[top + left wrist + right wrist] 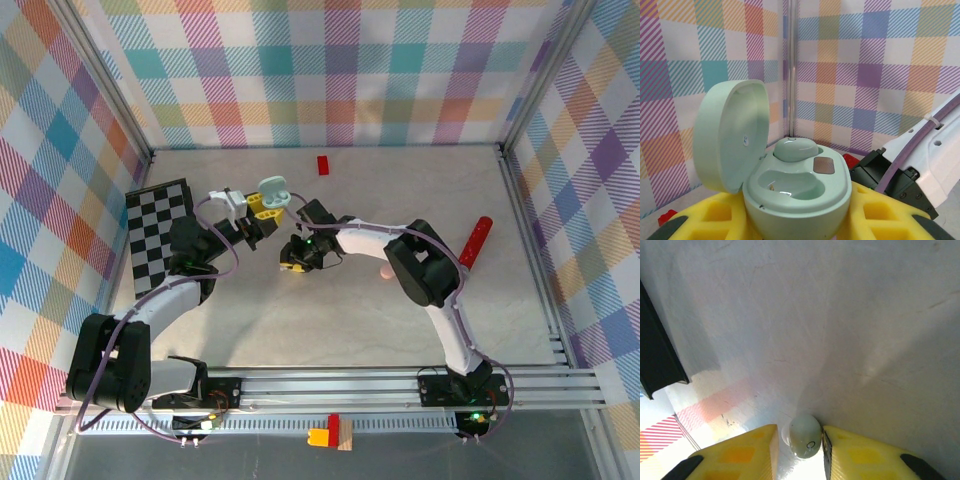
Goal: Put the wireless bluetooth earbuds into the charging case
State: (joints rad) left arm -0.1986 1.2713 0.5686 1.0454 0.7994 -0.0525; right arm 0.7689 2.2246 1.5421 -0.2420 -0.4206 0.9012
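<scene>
Nearest the right wrist camera, the right gripper (799, 429) points down at the desk (840, 315). Its two yellow fingers (747, 452) flank a pale mint earbud (805, 437) lying on the surface. One finger meets the bud's side, and a sliver of desk shows between the bud and the other finger. The jaws are therefore spread slightly wider than the bud and are not pinching it. From above, this spot is about the middle of the desk, a little toward its left edge. The right arm (430, 265) rises from its base at the near edge, folds at the elbow and reaches leftward with the wrist tipped down.

The left gripper (795, 222) is pressed onto a mint charging case (800, 197), held opening-up between its fingers, left of centre and toward the far edge. The case's lid (732, 135) stands open. A second earbud (795, 149) sits in the farther socket, and the nearer socket (785, 182) is empty. The left arm (160, 300) curves up from the near-left corner beside a checkerboard (160, 230).
</scene>
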